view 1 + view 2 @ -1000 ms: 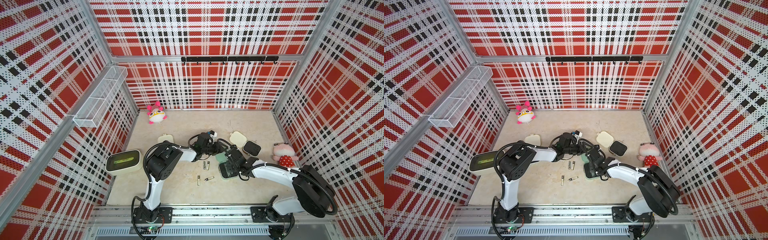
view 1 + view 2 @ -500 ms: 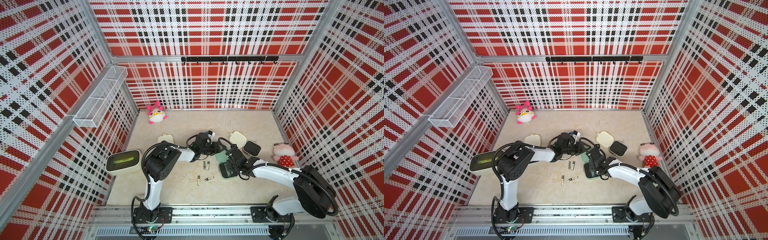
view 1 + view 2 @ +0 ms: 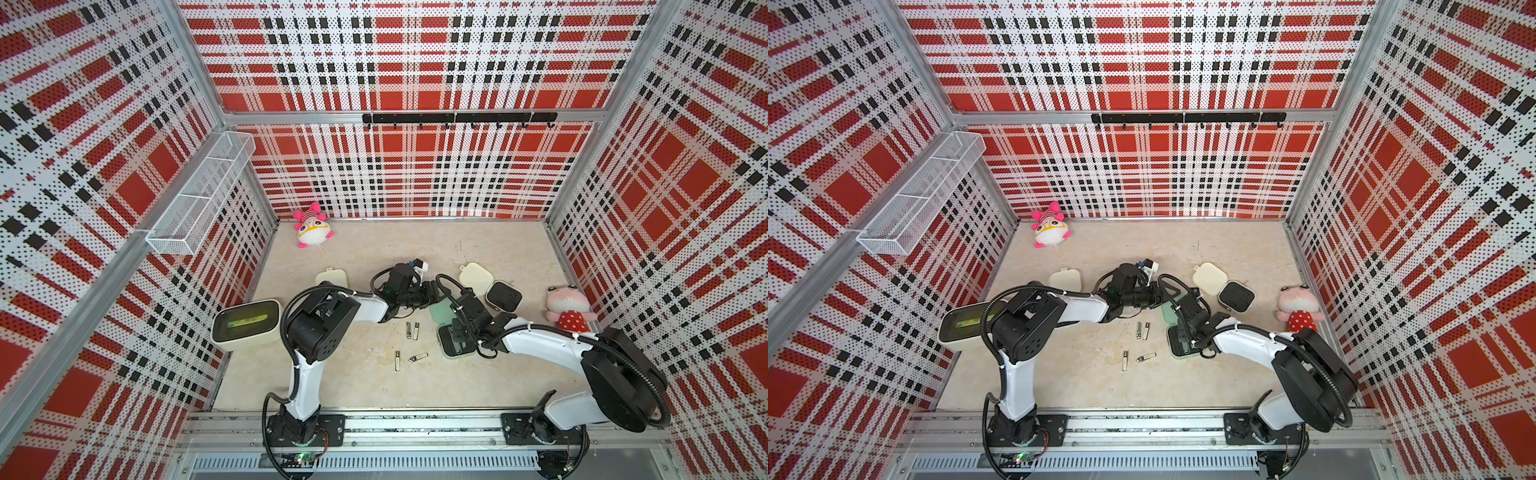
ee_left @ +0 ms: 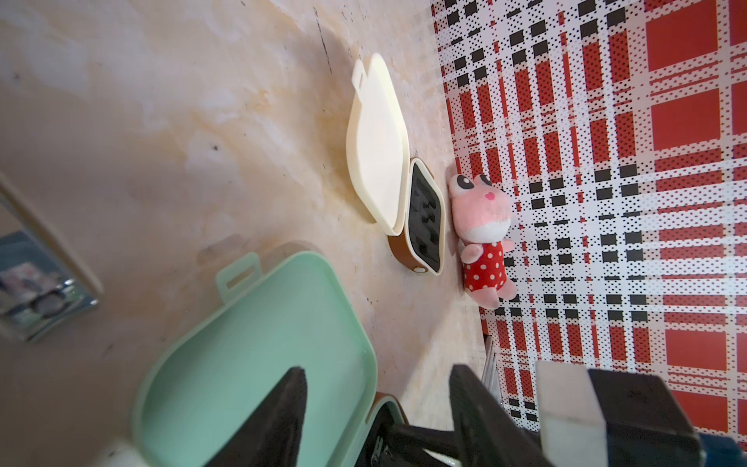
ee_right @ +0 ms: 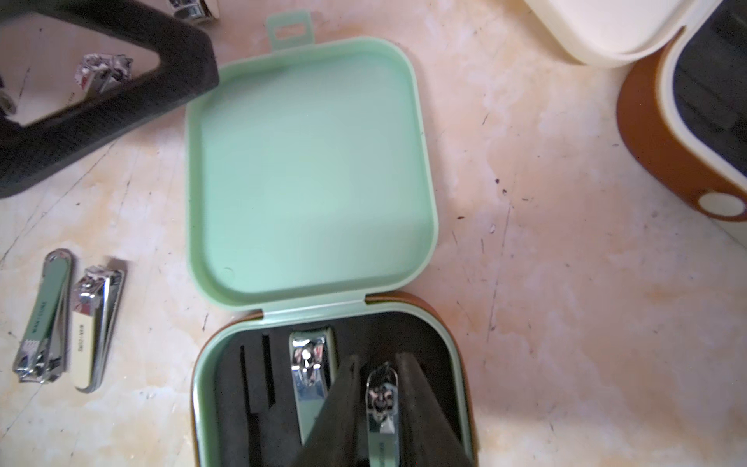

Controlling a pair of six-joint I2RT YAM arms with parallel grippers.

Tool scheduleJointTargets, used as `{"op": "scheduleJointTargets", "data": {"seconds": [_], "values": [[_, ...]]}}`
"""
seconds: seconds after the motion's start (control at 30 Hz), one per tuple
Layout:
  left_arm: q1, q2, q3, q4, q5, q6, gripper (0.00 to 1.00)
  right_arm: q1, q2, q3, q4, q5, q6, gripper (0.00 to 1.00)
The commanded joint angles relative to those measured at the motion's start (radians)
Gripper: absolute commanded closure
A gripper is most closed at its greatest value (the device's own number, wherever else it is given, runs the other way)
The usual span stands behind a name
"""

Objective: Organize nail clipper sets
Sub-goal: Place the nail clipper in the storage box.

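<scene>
The mint green case [image 3: 441,312] [image 3: 1169,312] lies open mid-floor, lid [image 5: 311,170] flat, black tray [image 5: 250,384] toward the right arm. One silver clipper [image 5: 309,372] sits in a tray slot. My right gripper [image 5: 378,360] [image 3: 457,337] is shut on a second clipper [image 5: 382,400] over the tray. My left gripper [image 4: 378,370] [image 3: 434,291] stands open at the lid's [image 4: 262,364] far edge, holding nothing. Two loose clippers [image 5: 44,315] [image 3: 411,331] lie beside the case, two more tools [image 3: 407,358] nearer the front. An open cream case [image 3: 476,275] [image 4: 380,145] and another open one [image 3: 331,277] lie behind.
A larger cream box with a green-tinted top [image 3: 247,325] stands at the left wall. A pink plush [image 3: 567,305] [image 4: 483,234] leans on the right wall, and another plush [image 3: 312,230] is at the back left. A wire basket [image 3: 199,199] hangs on the left wall.
The right gripper's jaws have narrowed onto the clipper over the mint tray. The left gripper has shifted slightly by the lid and stays open.
</scene>
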Motion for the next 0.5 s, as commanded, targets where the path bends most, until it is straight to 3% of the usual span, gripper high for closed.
{"op": "scheduleJointTargets", "data": {"seconds": [0.0,0.47], "values": [[0.001,-0.021,-0.01,0.013,0.017,0.008,0.39,-0.007,0.016,0.026,0.018,-0.006,0.007,0.79],[-0.002,-0.014,-0.01,0.013,0.016,0.009,0.39,-0.008,0.024,0.015,0.029,-0.015,0.006,0.82]]}}
